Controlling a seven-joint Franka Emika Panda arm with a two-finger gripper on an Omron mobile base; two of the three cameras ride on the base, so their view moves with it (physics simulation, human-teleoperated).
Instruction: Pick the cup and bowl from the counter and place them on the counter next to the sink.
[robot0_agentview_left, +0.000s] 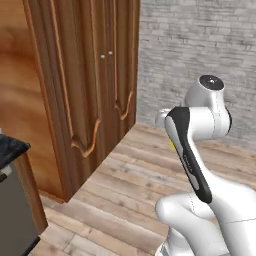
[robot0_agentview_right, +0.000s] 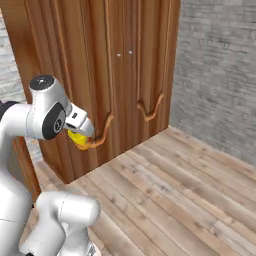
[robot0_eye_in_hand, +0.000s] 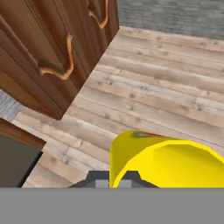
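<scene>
A yellow cup (robot0_eye_in_hand: 166, 159) sits between my fingers, its open rim close to the hand camera. My gripper (robot0_eye_in_hand: 114, 178) is shut on the cup's wall. From the right base view the gripper (robot0_agentview_right: 80, 132) hangs at chest height in front of the tall cabinet, with the cup (robot0_agentview_right: 77, 140) showing just below the hand. A sliver of the cup (robot0_agentview_left: 172, 145) peeks out behind the forearm in the left base view. A corner of the black counter (robot0_agentview_left: 10, 147) shows at the far left. The bowl is out of view.
A tall brown wooden cabinet (robot0_agentview_right: 120, 75) with curved handles stands ahead on the left. A grey brick wall (robot0_agentview_left: 200, 55) closes the back. Wooden plank floor (robot0_agentview_right: 175, 190) stretches open to the right. A dark grey appliance front (robot0_agentview_left: 15, 215) sits under the counter corner.
</scene>
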